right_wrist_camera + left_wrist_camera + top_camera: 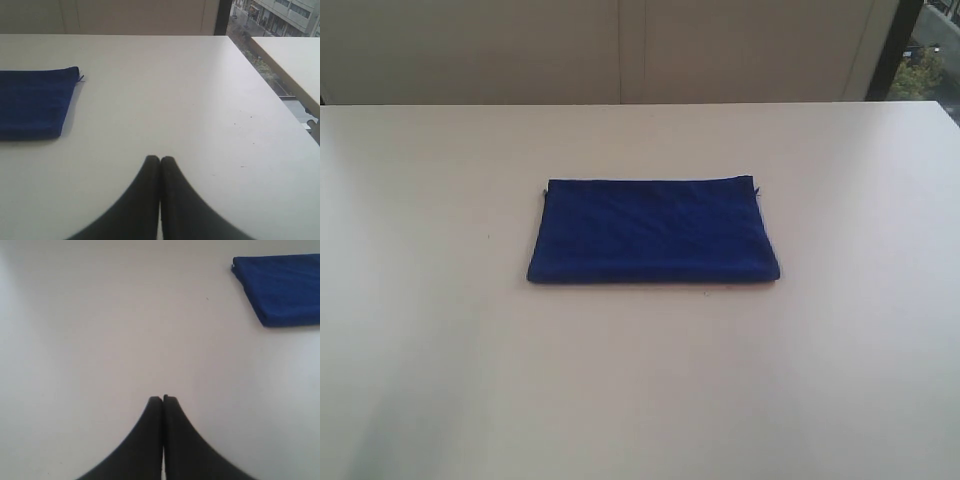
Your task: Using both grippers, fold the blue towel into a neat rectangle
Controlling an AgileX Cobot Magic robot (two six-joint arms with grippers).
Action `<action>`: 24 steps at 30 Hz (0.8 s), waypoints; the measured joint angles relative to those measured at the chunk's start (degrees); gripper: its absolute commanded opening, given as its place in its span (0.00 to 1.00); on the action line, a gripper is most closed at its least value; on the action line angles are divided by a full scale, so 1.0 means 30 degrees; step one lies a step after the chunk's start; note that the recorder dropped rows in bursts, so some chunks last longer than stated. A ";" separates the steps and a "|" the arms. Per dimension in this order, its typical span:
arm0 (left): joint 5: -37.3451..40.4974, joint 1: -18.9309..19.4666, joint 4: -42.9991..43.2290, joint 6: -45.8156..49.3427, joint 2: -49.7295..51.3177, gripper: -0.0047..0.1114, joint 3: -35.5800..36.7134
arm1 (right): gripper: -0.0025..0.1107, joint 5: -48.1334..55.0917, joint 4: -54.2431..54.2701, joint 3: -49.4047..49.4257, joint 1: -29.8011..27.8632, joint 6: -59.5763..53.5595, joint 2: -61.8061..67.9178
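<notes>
— Blue towel [653, 232] at the middle of the white table [440, 360]: how does it lie?
— Flat, folded into a neat rectangle, its long sides running across the exterior view, edges squared and layers stacked. A short thread [81, 77] sticks out at one far corner.
— And the two arms?
— Both are off the cloth. The left gripper [163, 399] hangs over bare table, its black jaws pressed together with nothing between them. The towel's nearest corner lies well apart from it.
— The right one?
— Much the same, mirrored. The right gripper [160, 159] hovers above bare table, jaws together and empty, with the towel well apart on its other side.
— Anything on the cloth itself?
— Soft creases across the top layer, nothing more that can be made out.
— And around the table?
— A pale panelled wall [620, 50] stands behind it. A second table [295, 60] sits past its right-hand edge, by a window [280, 12] that shows buildings and a street.
</notes>
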 measured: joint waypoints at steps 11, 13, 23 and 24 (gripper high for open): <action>0.0000 0.0000 0.0493 0.0228 -0.0933 0.04 0.0831 | 0.02 0.0000 0.0000 0.0000 0.0000 0.0000 0.0000; 0.0000 0.0000 0.0509 0.0255 -0.0933 0.04 0.0831 | 0.02 0.0000 0.0000 0.0000 0.0000 0.0000 0.0000; 0.0000 0.0000 0.2459 -0.1859 -0.0933 0.04 0.0831 | 0.02 0.0000 0.0000 0.0000 0.0000 0.0000 0.0000; 0.0000 0.0000 0.2630 -0.2156 -0.0933 0.04 0.0831 | 0.02 0.0000 0.0000 0.0000 0.0000 0.0000 0.0000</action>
